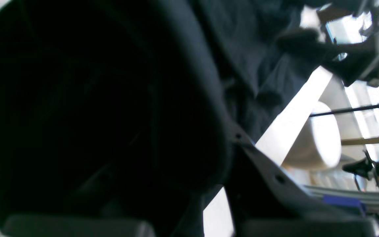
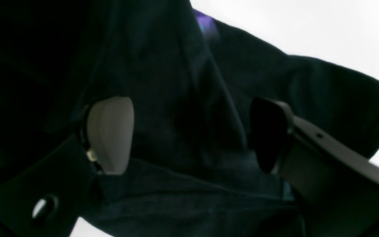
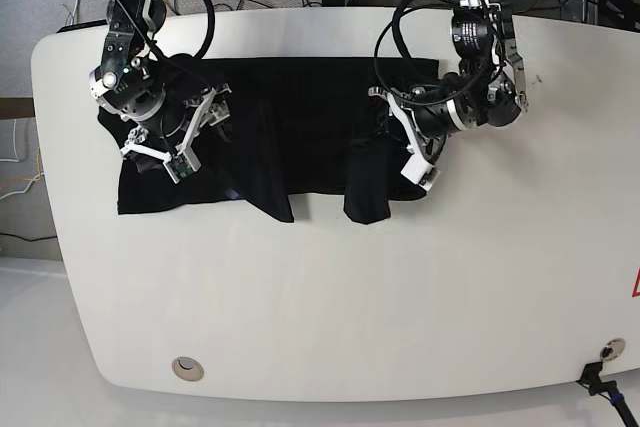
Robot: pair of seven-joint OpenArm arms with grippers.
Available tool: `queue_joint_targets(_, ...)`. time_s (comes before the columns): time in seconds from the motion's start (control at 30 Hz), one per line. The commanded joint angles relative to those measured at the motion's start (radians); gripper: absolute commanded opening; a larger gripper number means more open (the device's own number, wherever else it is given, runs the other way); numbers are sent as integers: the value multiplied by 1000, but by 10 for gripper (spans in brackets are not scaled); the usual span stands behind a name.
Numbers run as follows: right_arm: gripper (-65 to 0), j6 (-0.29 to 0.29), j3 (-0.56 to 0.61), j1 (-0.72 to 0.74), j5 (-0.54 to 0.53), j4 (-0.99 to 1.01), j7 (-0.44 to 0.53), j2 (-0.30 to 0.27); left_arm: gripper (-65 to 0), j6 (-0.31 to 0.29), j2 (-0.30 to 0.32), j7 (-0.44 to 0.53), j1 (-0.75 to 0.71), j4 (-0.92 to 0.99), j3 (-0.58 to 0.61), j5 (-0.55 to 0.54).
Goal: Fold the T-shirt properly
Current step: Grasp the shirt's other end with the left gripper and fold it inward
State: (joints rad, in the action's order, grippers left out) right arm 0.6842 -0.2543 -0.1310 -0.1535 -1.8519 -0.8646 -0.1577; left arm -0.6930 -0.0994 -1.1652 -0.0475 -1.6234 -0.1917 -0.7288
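The shirt [image 3: 290,132] lies spread across the far part of the white surface [image 3: 330,307], black side up, and the fold is at an early stage as far as can be judged. Its body is a wide dark band with a ragged near edge: two flaps hang toward the near side, one left of the shirt's middle and one right of it, with a notch of bare surface between them. No tidy rectangle has formed yet.

The left gripper [image 3: 408,147] sits on the shirt's right end in the base view, jaws nearly closed. Its wrist camera is almost filled with dark cloth draped close over the fingers, so it appears to be clenched on a bunch of the shirt, probably a sleeve or side edge.

The right gripper [image 2: 189,135] is over the shirt's other end. Its fingers [image 2: 110,135] stand wide apart with shirt cloth bunched between them, and they have not closed on it; a speck of purple print shows beyond.

Left to do, by my reading: bring both sides inward evenly, flatten the hanging flaps, then fold the length over.
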Motion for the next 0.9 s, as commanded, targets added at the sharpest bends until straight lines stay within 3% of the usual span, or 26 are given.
queue_joint_targets(0.0, -122, 1, -3, 11, -8, -16, 21, -7, -521, -5, 2, 18, 36, 18, 21, -30)
queue_joint_targets(0.13, -122, 1, -3, 11, -8, -16, 21, -7, -283, -5, 10, 12, 33, 18, 41, -36)
queue_joint_targets(0.23, -122, 1, -3, 11, -8, -16, 21, -7, -186, -5, 3, -43, 39, 16, 77, -41)
queue_joint_targets(0.43, -122, 1, -1, 11, -10, -16, 21, -6, -185, -5, 13, -60, 59, 8, 197, -208)
queue_joint_targets(0.57, -122, 1, -1, 11, -10, -16, 21, -6, -185, -5, 119, -26, 82, 10, 196, -205)
queue_joint_targets(0.7, -122, 1, -1, 11, -10, -21, 23, -6, -185, -5, 267, 52, 111, 16, 199, -140)
queue_joint_targets(0.87, -122, 1, -4, 31, -10, -22, 23, -6, -185, -5, 340, 153, 117, 54, 199, -2)
